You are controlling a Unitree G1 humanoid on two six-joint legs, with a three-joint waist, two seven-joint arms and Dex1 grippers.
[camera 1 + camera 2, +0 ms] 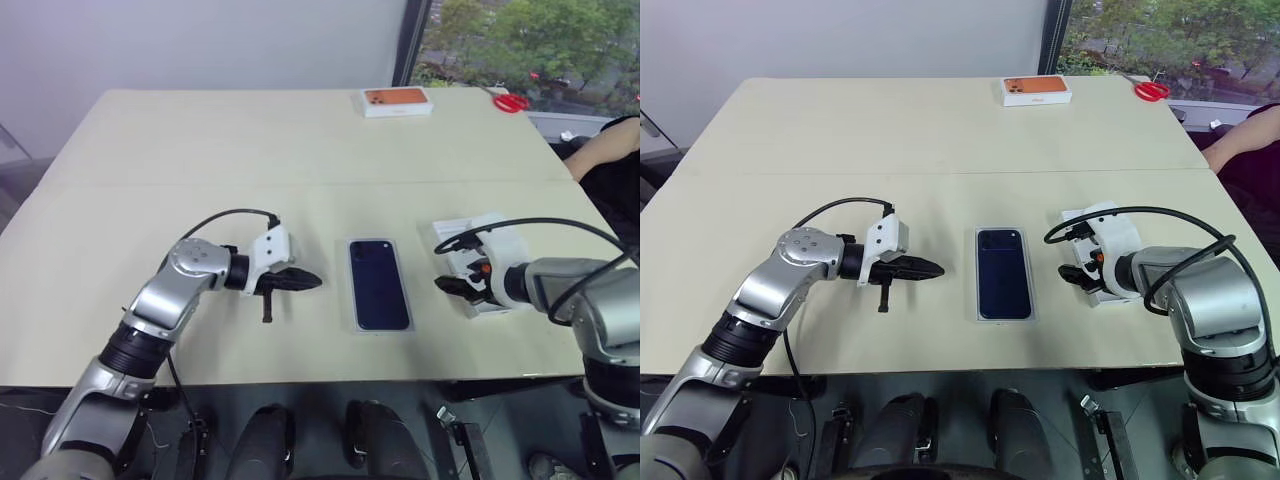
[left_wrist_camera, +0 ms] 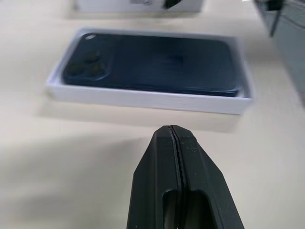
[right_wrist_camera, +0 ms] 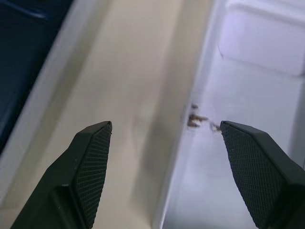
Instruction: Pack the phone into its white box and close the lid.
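The phone [image 1: 379, 284] lay flat inside the white box [image 1: 354, 300] in the lower middle of the frame, on the worktop [image 1: 250, 140]. The left end effector [image 1: 305, 281] sat just left of the box with its fingers pressed tight together and holding nothing. The right end effector [image 3: 164, 138] was at the lower right with its fingers spread wide apart over the edge of the white lid [image 1: 500, 240], which lay inside up.
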